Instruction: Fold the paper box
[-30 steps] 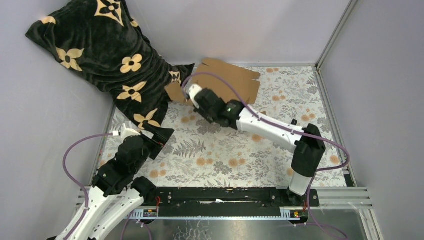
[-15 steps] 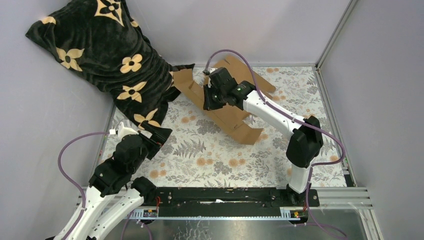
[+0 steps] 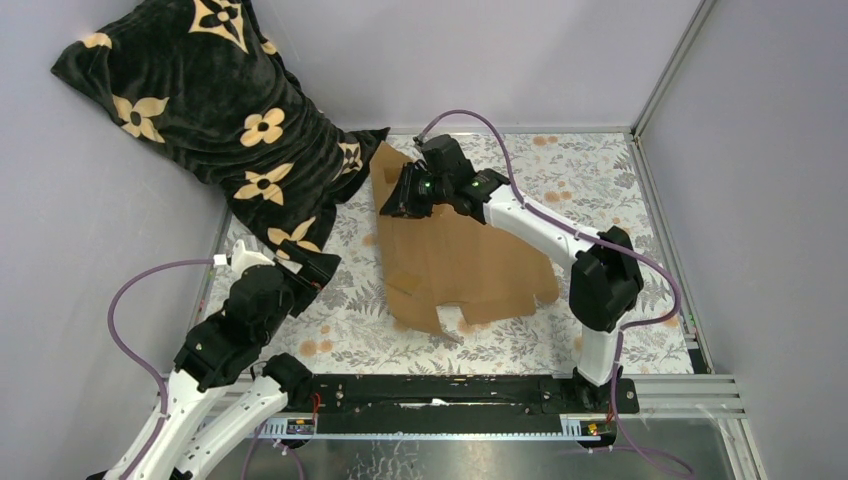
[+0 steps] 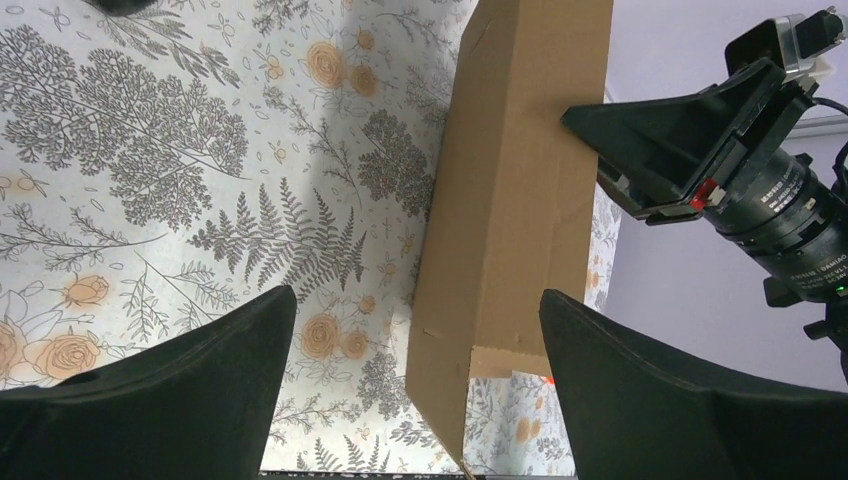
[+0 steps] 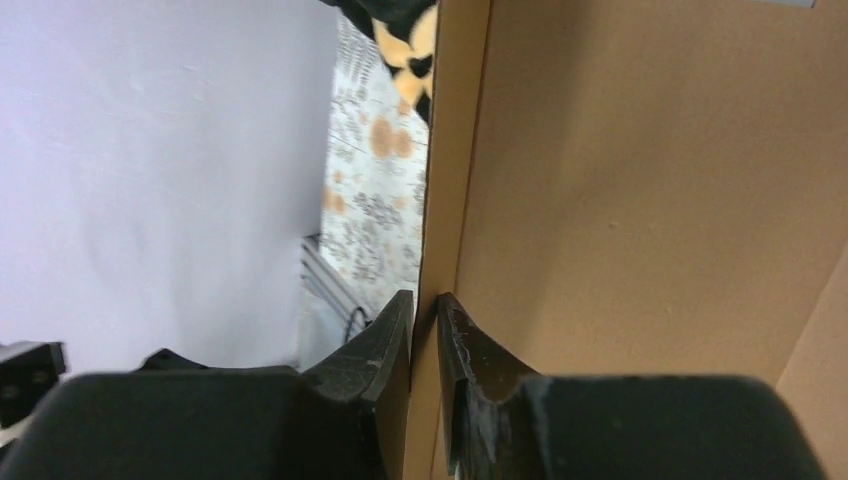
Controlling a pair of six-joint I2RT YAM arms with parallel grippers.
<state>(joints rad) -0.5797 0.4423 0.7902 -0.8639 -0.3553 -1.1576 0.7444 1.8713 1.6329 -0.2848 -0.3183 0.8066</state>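
Slanting down from the right pincer [image 5: 424,308], the paper box [image 3: 460,262] runs far-to-near.

Right claw [image 5: 425,297], stretched far forward, is pinched narrow (left claw [image 4: 415,295] gapes wide, drawn back).

White arms [image 3: 535,224], black joints [image 3: 598,285] — purple cables [image 3: 468,112]

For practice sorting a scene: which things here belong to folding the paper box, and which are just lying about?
Job: paper box; right arm, jaws shut on its edge; left arm, jaws open.
Lying about: black flowered pillow; floral table cover.
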